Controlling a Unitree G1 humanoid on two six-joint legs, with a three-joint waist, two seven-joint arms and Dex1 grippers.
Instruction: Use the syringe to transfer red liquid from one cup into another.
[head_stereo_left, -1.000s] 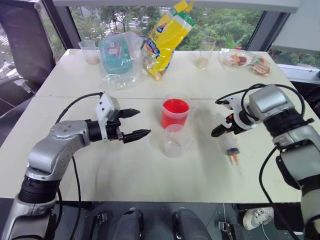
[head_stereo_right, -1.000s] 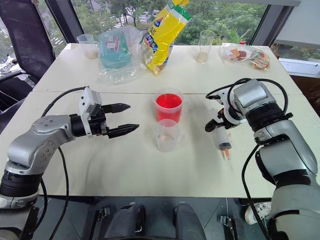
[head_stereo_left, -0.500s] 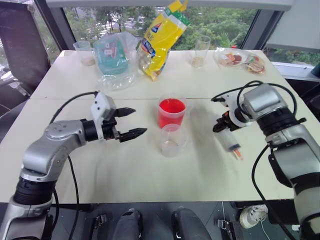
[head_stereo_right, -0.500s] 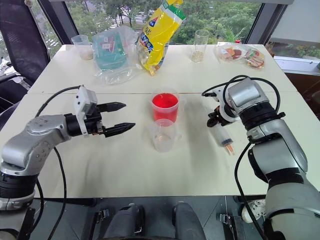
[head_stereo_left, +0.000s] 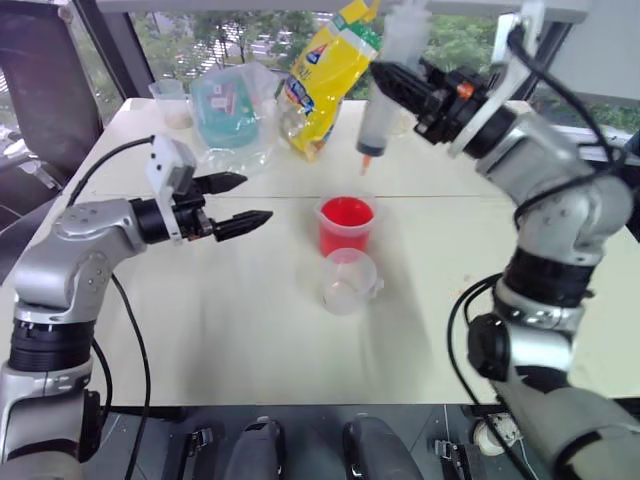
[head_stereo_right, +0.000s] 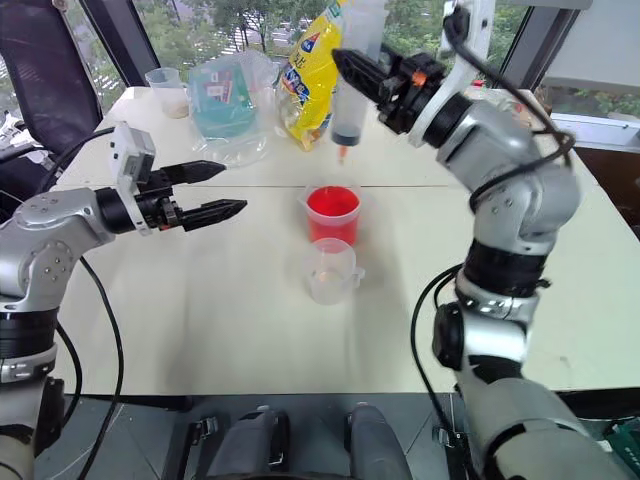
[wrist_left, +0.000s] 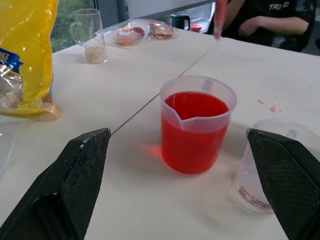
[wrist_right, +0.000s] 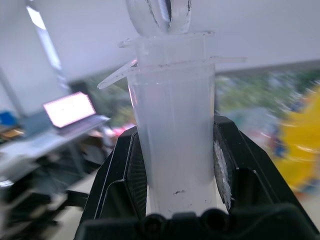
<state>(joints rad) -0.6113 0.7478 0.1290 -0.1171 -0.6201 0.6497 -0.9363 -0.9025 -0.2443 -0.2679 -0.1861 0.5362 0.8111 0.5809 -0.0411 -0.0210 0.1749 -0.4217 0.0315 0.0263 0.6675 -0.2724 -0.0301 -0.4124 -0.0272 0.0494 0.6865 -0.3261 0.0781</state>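
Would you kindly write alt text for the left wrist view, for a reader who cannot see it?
A clear cup of red liquid stands on a white table, framed between the left gripper's two open black fingers. A smaller colourless cup sits beside it; a yellow bag lies farther back.

White letters "TR", rest unclear, on person's black shirt (wrist_left: 272, 17); other labels illegible.
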